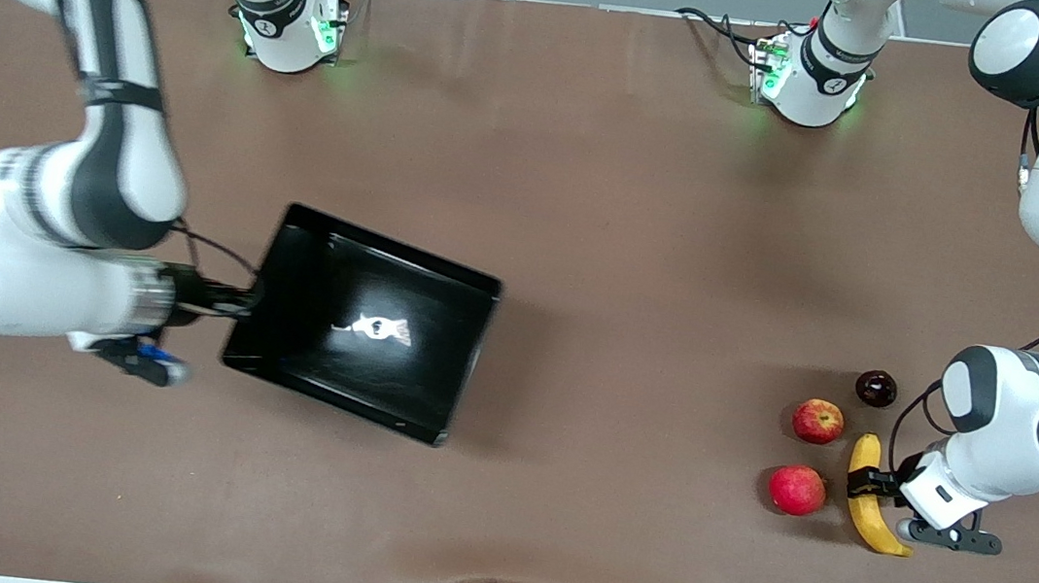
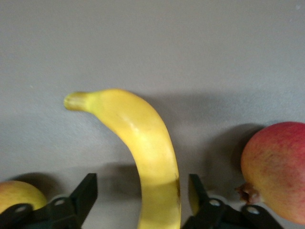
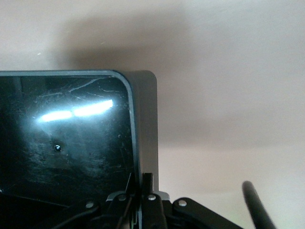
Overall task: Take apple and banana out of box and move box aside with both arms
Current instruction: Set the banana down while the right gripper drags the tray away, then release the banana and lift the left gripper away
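Black glossy plastic box (image 1: pixel 359 322), emptied, pinched at its wall by right pincer (image 3: pixel 141 183); left pincer (image 2: pixel 143 195) spread around yellow curved banana (image 1: pixel 870 494) on brown desk (image 1: pixel 642 247).

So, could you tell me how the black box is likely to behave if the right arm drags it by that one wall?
The box looks rigid and empty, so probably light. The right gripper is shut on a single wall, so the box may pivot around that grip rather than slide straight. Its glossy plastic could slip between the fingers.
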Tool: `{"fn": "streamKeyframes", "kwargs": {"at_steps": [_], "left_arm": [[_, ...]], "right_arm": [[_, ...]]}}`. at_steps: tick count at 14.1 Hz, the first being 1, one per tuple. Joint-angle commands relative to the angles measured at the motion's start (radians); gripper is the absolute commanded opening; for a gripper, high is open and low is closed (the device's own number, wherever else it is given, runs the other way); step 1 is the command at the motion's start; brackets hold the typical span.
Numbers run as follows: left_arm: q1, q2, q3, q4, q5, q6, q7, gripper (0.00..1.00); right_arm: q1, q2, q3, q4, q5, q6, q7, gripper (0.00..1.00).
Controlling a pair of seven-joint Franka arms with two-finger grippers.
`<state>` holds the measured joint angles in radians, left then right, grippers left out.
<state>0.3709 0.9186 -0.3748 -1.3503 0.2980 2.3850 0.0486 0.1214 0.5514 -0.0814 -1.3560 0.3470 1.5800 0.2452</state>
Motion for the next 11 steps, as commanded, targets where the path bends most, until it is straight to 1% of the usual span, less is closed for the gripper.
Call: {"fn": "streamKeyframes", "kwargs": {"at_steps": [1,2,3,4,6,8,10,11], "left_arm": [[0.0,-0.073,-0.007,-0.001,-0.007,-0.035,0.017,1.0],[-0.003,-0.095,-0.018,-0.001,-0.008,-0.061,0.017,1.0],[0.003,-0.124,-0.048,-0.001,-0.008,-0.093,0.014,1.0],[0.005,-0.145,-0.064,-0.004,-0.01,-0.127,0.013,1.0],[0.002,-0.203,-0.078,-0.01,-0.01,-0.2,0.008,1.0],[0.002,-0.268,-0.095,-0.012,-0.01,-0.292,0.007,1.0],[0.0,-0.341,-0.102,-0.026,-0.013,-0.377,-0.012,1.0],[-0.003,-0.378,-0.105,-0.035,-0.013,-0.423,-0.027,1.0]], "right_arm": [[-0.119,-0.036,0.022,-0.064,-0.023,-0.009,-0.154,0.0],[-0.168,-0.031,0.023,-0.071,-0.055,-0.002,-0.205,0.0],[-0.213,-0.025,0.023,-0.072,-0.087,0.006,-0.262,0.0],[-0.253,-0.019,0.023,-0.08,-0.106,0.027,-0.329,0.0],[-0.334,-0.01,0.023,-0.141,-0.108,0.125,-0.453,0.0],[-0.387,0.005,0.023,-0.192,-0.108,0.222,-0.559,0.0],[-0.42,0.051,0.023,-0.186,-0.109,0.247,-0.65,0.0],[-0.434,0.074,0.023,-0.186,-0.108,0.285,-0.674,0.0]]}}
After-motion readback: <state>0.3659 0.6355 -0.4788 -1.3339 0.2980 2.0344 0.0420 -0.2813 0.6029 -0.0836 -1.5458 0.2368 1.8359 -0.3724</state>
